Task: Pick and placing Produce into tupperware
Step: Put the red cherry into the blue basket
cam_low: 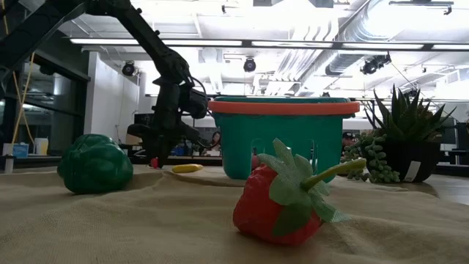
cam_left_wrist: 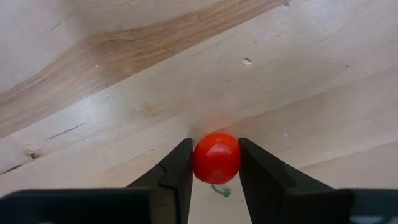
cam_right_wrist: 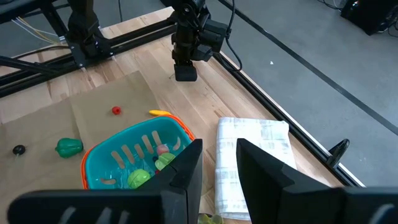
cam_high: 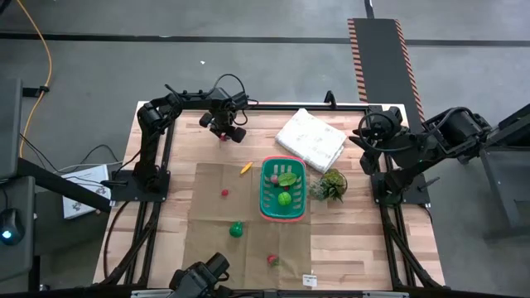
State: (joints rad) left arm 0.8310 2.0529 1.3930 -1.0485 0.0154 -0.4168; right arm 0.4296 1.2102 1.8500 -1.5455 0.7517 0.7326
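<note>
Red cherry tomato [cam_left_wrist: 216, 158] sits pinched btwn the left end effector [cam_left_wrist: 214, 163] fingers, at the far edge of the wooden worktop [cam_high: 364, 232], well apart from the teal tupperware [cam_high: 269, 204]. Looks light, hard plastic, glossy, so prob slippery; round shape wants a grip across its widest part, as it has now, w/ only modest squeeze. Right end effector [cam_right_wrist: 219, 167] idles w/ fingers part open, empty, over the white cloth bundle [cam_right_wrist: 249, 163]. Strawberry [cam_low: 282, 196], green pepper [cam_low: 95, 163] & yellow piece [cam_low: 187, 168] lie outside on the mat.

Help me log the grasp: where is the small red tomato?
The small red tomato sits between the left claw fingers, at the bare wood near the table's far edge.
</note>
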